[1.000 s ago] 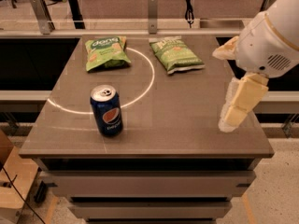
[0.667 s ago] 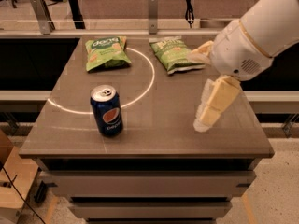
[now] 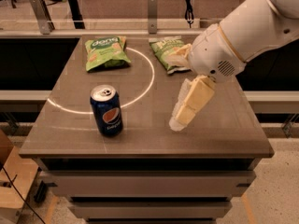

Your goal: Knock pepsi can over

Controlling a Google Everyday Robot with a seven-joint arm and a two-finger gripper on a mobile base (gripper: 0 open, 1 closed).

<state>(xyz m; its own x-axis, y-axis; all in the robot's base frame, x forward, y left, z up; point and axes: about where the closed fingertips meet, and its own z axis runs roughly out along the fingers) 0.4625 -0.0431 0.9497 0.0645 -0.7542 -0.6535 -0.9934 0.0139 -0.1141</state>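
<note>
Nearest to us, the pepsi can [image 3: 106,111] stands upright on the table [image 3: 224,134], close to the front edge and toward the front-left corner. Its silver top with the tab faces up and its logo faces the front.

We judge it light and stiff, with a smooth, slippery wall. Whether it is full or empty we cannot tell. Such a tall, narrow body on a small base should tip readily, so no grasp seems needed. A sideways push high on the wall, just under the rim, should topple it, whereas a low push would more likely slide it across the smooth top. Once down it may roll, and the front and left edges are near.

To the right of the can and well apart from it, the end effector [image 3: 180,122] hangs low over the table, about midway between the left and right edges and angled down toward the can. It carries nothing, and it is wide open.

Farther back, two green chip bags lie near the far edge — the left bag [image 3: 105,52] and the right bag [image 3: 168,52], the latter partly hidden by the arm.
</note>
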